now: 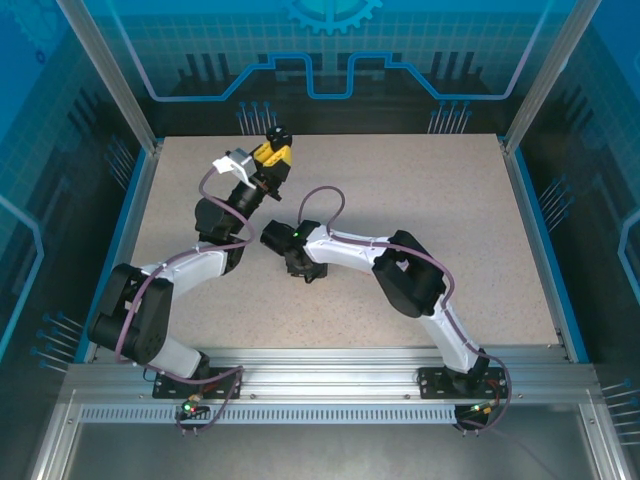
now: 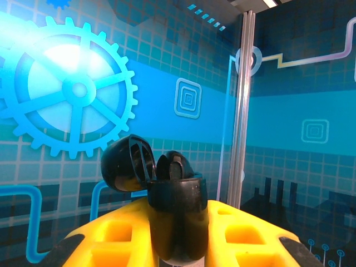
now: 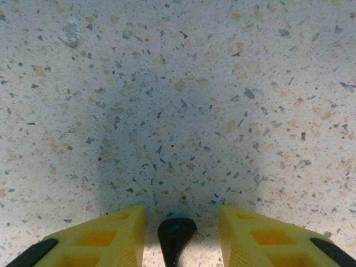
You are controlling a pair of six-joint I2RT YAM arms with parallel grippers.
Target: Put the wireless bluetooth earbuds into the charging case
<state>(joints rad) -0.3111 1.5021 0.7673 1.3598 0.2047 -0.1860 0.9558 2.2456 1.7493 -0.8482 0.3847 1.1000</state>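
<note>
- Speckled table (image 1: 430,230) inside blue panelled walls (image 1: 330,60).
- Left end effector (image 1: 272,153) clamps the black charging case (image 2: 177,217) aloft, lid (image 2: 125,164) open, seemingly presenting it for loading.
- Right end effector (image 1: 301,268), jaws apart, straddles a black earbud (image 3: 176,236) at the table, likely for pickup.

black earbud (image 3: 176,239) cropped below, case (image 2: 177,219) base cropped
</note>
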